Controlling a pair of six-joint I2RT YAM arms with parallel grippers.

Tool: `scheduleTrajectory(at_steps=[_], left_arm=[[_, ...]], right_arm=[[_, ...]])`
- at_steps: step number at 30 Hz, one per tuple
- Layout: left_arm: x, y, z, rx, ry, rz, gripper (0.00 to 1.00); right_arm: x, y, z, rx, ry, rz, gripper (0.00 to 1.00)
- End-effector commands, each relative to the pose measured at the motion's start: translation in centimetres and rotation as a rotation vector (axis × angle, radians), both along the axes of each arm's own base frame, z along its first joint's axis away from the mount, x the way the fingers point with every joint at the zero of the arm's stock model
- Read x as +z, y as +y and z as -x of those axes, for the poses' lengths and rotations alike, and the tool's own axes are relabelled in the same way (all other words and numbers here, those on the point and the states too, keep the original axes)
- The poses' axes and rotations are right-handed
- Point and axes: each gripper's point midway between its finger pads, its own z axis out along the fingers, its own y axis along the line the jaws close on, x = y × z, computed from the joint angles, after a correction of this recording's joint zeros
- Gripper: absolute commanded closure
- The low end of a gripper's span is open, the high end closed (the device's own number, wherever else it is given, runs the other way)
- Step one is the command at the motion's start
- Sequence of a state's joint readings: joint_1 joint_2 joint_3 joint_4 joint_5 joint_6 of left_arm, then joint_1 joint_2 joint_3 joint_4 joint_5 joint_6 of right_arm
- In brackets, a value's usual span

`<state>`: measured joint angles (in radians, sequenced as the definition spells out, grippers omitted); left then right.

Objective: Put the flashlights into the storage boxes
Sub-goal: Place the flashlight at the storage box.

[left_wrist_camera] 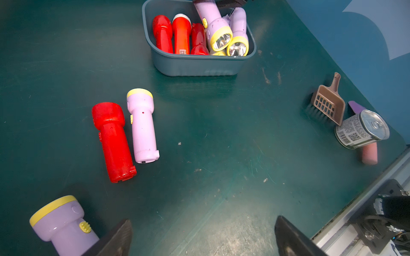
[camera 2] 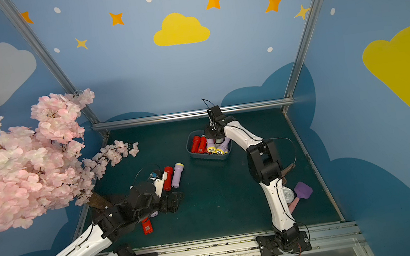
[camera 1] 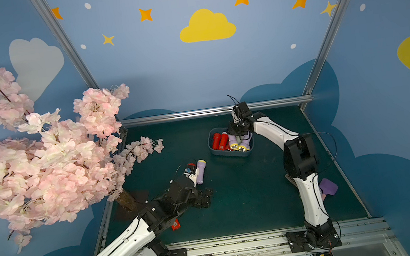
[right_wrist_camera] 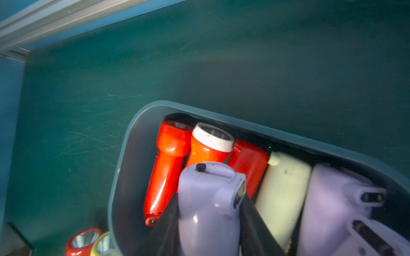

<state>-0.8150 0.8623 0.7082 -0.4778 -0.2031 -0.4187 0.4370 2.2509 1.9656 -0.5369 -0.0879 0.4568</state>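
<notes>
The blue-grey storage box (camera 1: 232,154) (camera 2: 209,157) (left_wrist_camera: 195,64) (right_wrist_camera: 124,159) holds three red flashlights (left_wrist_camera: 180,33), a pale yellow one (right_wrist_camera: 281,195) and lilac ones. My right gripper (camera 1: 238,133) (right_wrist_camera: 208,212) hangs over the box, shut on a lilac flashlight (right_wrist_camera: 206,184) (left_wrist_camera: 213,20) that slants down into it. On the mat lie a red flashlight (left_wrist_camera: 111,141) (camera 2: 168,177) and a lilac one (left_wrist_camera: 143,126) (camera 1: 200,172), side by side. My left gripper (left_wrist_camera: 203,221) (camera 2: 172,202) stands open above bare mat. Another lilac flashlight (left_wrist_camera: 64,223) lies beside one finger. A further red one (camera 2: 147,227) lies under the left arm.
A brown slotted scoop (left_wrist_camera: 329,102), a silver tin can (left_wrist_camera: 361,130) and a purple spatula with a pink handle sit at the mat's right edge behind the right arm. A pink blossom tree (camera 1: 39,157) overhangs the left side, its trunk (camera 1: 126,199) by the left arm.
</notes>
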Motion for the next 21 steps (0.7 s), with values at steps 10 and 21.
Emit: scheduleTrajectory(at_steps=[10, 21], left_arm=[[-0.6, -0.5, -0.4, -0.013, 0.018, 0.004, 0.01], [-0.8, -0.5, -0.3, -0.015, 0.031, 0.006, 0.01]], right_arm=[[-2.1, -2.6, -0.2, -0.054, 0.048, 0.056, 0.63], [-1.6, -2.6, 0.2, -0.067, 0.044, 0.078, 0.53]])
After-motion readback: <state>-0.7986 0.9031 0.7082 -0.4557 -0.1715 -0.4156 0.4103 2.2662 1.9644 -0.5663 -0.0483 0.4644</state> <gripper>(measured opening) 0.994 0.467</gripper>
